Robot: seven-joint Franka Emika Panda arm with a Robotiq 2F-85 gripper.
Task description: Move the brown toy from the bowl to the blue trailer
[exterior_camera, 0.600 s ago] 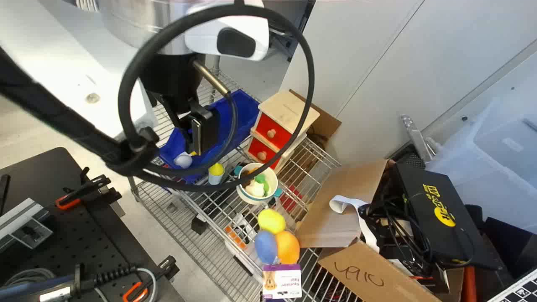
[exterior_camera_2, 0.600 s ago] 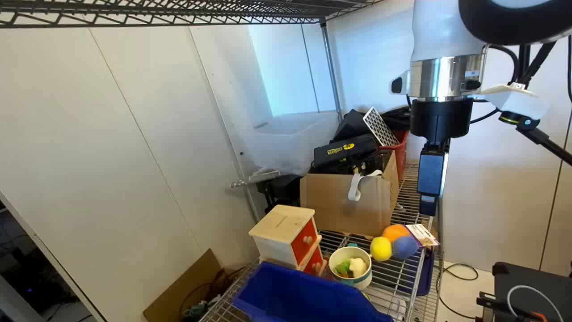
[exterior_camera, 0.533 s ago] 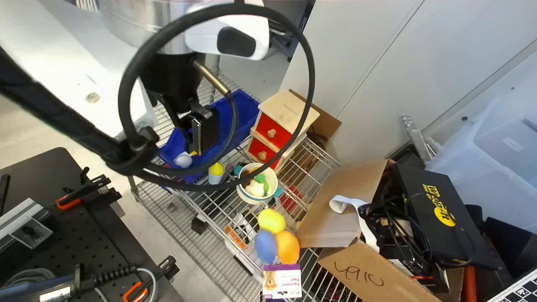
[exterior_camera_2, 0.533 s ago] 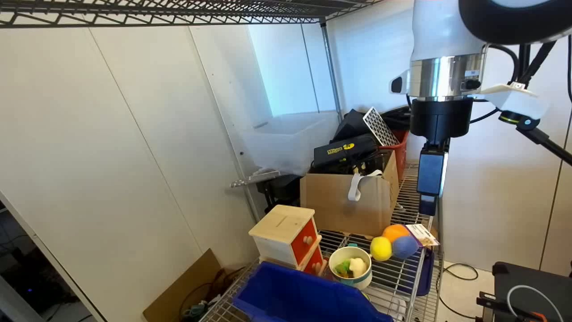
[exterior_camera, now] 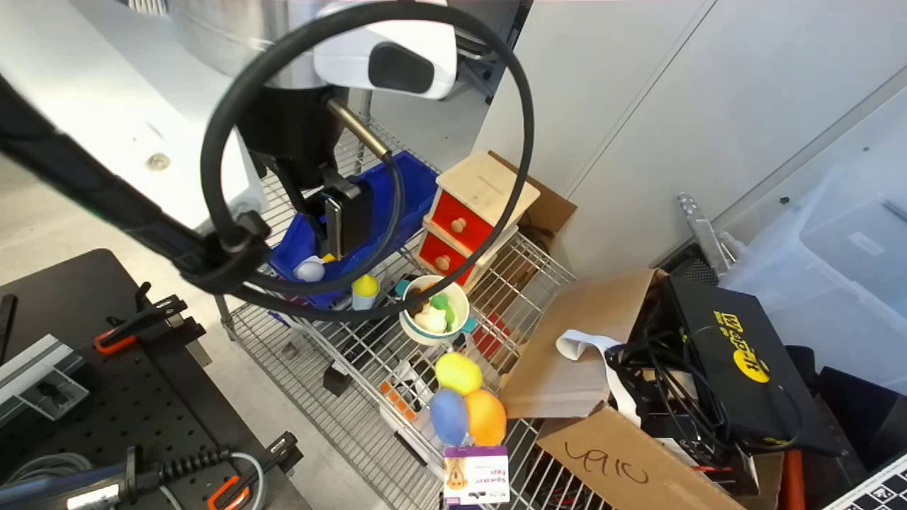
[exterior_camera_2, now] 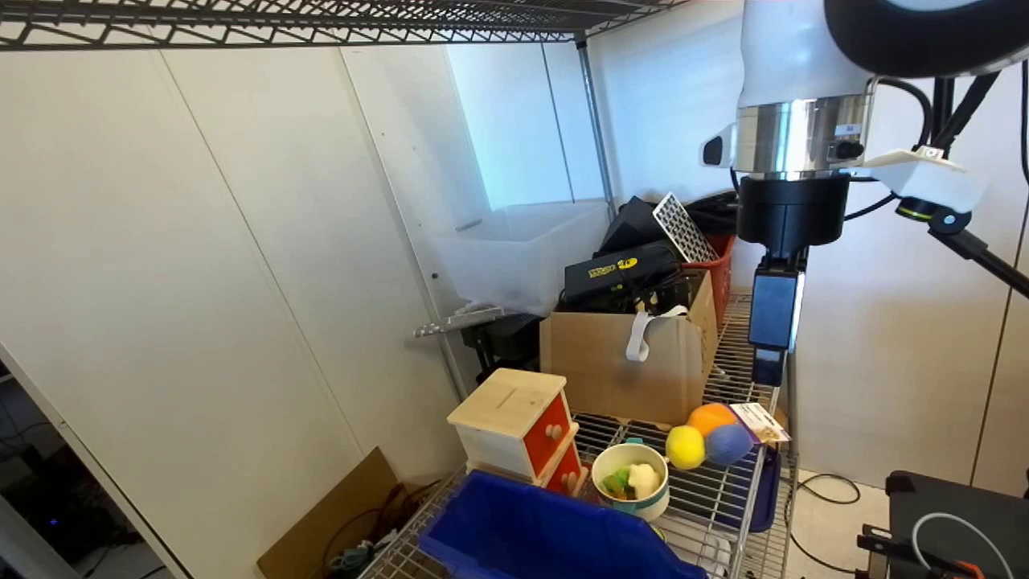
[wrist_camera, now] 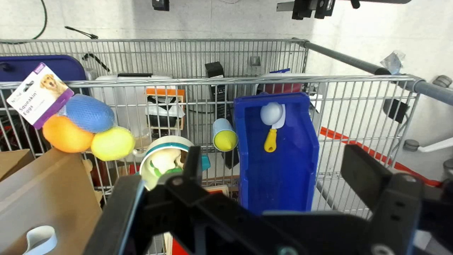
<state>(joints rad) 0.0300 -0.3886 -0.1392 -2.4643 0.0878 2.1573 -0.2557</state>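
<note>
The bowl has a cream inside and teal handles. It stands on the wire shelf and shows in the wrist view and in both exterior views. It holds white and green toy pieces and a brown toy, partly hidden at its right side behind a finger in the wrist view. The blue trailer lies right of the bowl there and shows in both exterior views. A spoon-like toy with a yellow handle lies in it. My gripper is wide open and empty, high above the shelf.
A blue cup with a yellow-green top stands between bowl and trailer. A wooden drawer box with red drawers stands beside the trailer. Yellow, orange and blue eggs lie past the bowl. A cardboard box of gear stands behind.
The arm and gripper have shifted only very slightly, a little upward. The bowl, its toys and the trailer have not moved.
</note>
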